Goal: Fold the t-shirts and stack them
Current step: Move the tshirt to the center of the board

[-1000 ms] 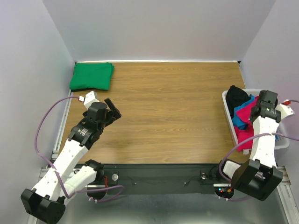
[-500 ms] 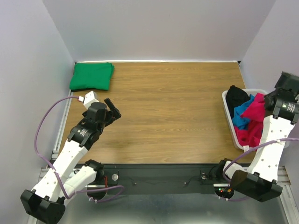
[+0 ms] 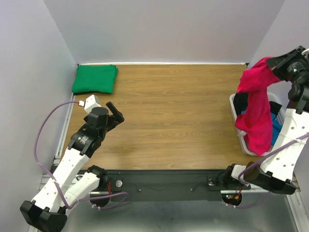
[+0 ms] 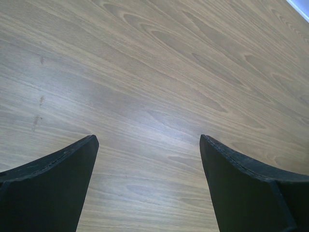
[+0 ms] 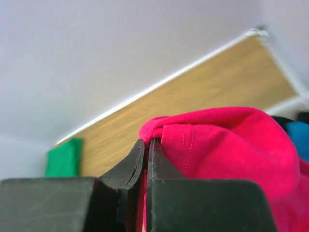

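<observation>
Wood table [image 3: 169, 111] from above, green shirt [image 3: 95, 79] folded at far-left corner, my left gripper [image 3: 116, 112] wide over table, my right gripper [image 3: 273, 63] holding red shirt [image 3: 258, 111] high over basket [image 3: 235, 118], left wrist, fingers [image 4: 53, 183] apart above table, right wrist, jaws clamped on red fold.

A white slatted basket [image 3: 232, 107] stands at the right edge of a wood-grain table [image 3: 174, 111], which is closed in by pale grey walls [image 3: 164, 29] behind and on both sides, with a black strip [image 3: 164, 176] running along its near edge.
</observation>
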Motion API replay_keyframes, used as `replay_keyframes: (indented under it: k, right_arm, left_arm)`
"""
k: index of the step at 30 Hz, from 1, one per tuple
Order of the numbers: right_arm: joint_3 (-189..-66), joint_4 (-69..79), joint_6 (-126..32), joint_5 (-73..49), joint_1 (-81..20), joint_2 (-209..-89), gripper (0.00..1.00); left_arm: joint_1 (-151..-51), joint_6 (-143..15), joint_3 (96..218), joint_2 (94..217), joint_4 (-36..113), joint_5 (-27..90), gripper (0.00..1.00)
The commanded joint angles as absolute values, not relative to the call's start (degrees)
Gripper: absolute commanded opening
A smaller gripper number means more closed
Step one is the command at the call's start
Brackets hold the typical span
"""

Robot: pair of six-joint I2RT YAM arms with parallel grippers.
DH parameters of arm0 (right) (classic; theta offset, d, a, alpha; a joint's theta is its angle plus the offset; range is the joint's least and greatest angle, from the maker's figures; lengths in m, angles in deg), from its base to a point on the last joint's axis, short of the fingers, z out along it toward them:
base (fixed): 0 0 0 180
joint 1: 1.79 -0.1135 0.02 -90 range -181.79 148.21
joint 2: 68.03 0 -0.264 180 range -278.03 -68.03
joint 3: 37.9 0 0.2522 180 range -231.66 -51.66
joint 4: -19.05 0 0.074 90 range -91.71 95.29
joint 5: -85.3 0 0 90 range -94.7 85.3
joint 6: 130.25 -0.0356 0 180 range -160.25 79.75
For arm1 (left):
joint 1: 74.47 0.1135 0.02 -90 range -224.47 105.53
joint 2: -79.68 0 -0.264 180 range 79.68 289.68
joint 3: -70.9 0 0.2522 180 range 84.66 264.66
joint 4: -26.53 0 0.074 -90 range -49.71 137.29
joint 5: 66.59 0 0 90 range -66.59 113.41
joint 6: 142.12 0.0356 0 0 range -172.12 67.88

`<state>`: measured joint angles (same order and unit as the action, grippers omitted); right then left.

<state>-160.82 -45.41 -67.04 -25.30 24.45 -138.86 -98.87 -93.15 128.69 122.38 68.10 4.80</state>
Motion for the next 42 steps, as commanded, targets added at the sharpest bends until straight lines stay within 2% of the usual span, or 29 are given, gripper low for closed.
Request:
replay_keyframes:
  k: [1, 8, 13, 18, 24, 30, 35, 36, 38, 39, 40, 42]
  right_arm:
    - [-164.4, -33.5, -70.2, -44.0, 24.5, -140.6, 0.0]
    - [-166.8, -21.1, -78.6, -52.2, 21.4, -143.4, 0.0]
    - [-168.5, -21.2, -75.7, -40.4, 4.6, -147.6, 0.0]
    - [-175.3, -24.2, -71.8, -30.7, -11.4, -156.4, 0.0]
    - [-184.0, -24.3, -68.7, -26.1, -24.3, -166.1, 0.0]
    - [-187.6, -24.3, -67.2, -25.5, -28.9, -170.0, 0.0]
    - [-169.9, -24.3, -63.1, -12.3, -28.9, -160.2, 0.0]
    - [-160.1, -24.2, -62.6, -8.6, -28.9, -155.4, 0.0]
    - [-150.2, -24.4, -62.6, 2.7, -28.6, -151.0, 0.0]
    - [-145.6, -24.4, -62.9, 5.2, -28.2, -149.4, 0.01]
    - [-135.8, -24.4, -65.0, 7.5, -26.6, -146.4, 0.0]
    - [-128.0, -24.4, -66.4, 9.3, -22.6, -145.4, 0.01]
  left_arm:
    - [-99.1, -94.0, 130.2, 121.0, 68.1, 2.1, 0.99]
    - [-99.1, -95.3, 129.9, 120.7, 68.9, 0.8, 0.99]
    - [-99.1, -95.4, 130.5, 121.3, 69.3, -0.3, 0.99]
    - [-99.1, -95.7, 131.2, 121.7, 70.4, -0.9, 0.99]
    - [-99.1, -97.6, 130.7, 120.6, 71.5, -1.2, 0.99]
    - [-99.1, -98.5, 131.9, 120.5, 73.2, -1.0, 0.99]
    - [-99.1, -99.8, 132.2, 119.7, 75.1, -1.3, 0.99]
    - [-99.1, -100.0, 132.0, 119.4, 75.2, -1.2, 0.99]
    - [-99.1, -100.5, 130.9, 118.6, 74.9, -1.0, 0.99]
    - [-99.1, -100.7, 130.7, 118.6, 74.9, -1.0, 0.99]
    - [-99.1, -100.9, 130.5, 118.5, 75.0, -0.9, 0.99]
    - [-99.1, -101.0, 129.6, 118.9, 74.5, -0.2, 0.99]
